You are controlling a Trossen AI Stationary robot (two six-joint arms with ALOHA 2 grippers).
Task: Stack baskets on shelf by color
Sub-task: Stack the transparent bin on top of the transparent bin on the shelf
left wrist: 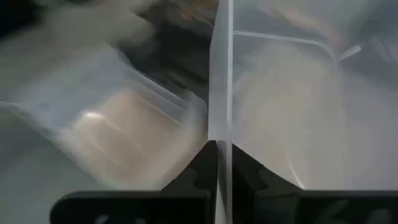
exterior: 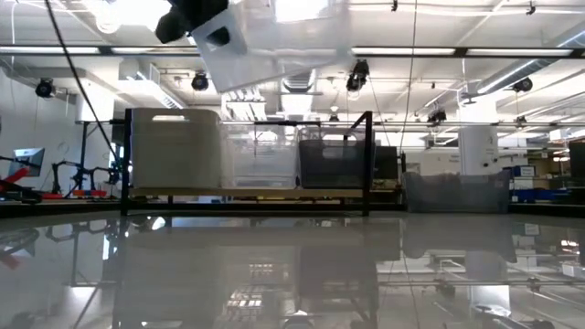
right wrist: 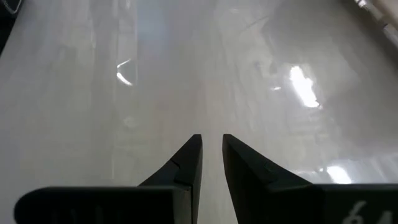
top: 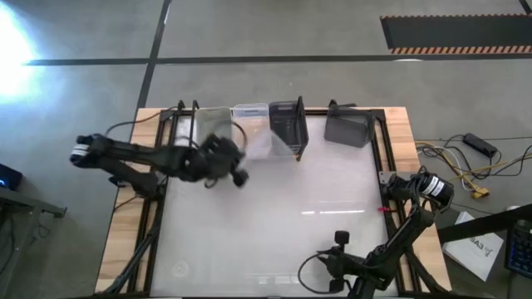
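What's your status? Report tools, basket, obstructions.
Left tool shut on clear basket wall, lifted above shelf. Right tool idle over table's near edge, slightly apart. Nothing blocking.

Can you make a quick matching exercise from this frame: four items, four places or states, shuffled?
Items:
1. clear basket
2. dark grey basket
3. left gripper
4. right gripper

States:
A. on the table, right of the shelf
B. lifted above the shelf
C. waiting near the table's front edge, holding nothing
D. shut on a basket wall

Pairs: 1-B, 2-A, 3-D, 4-C
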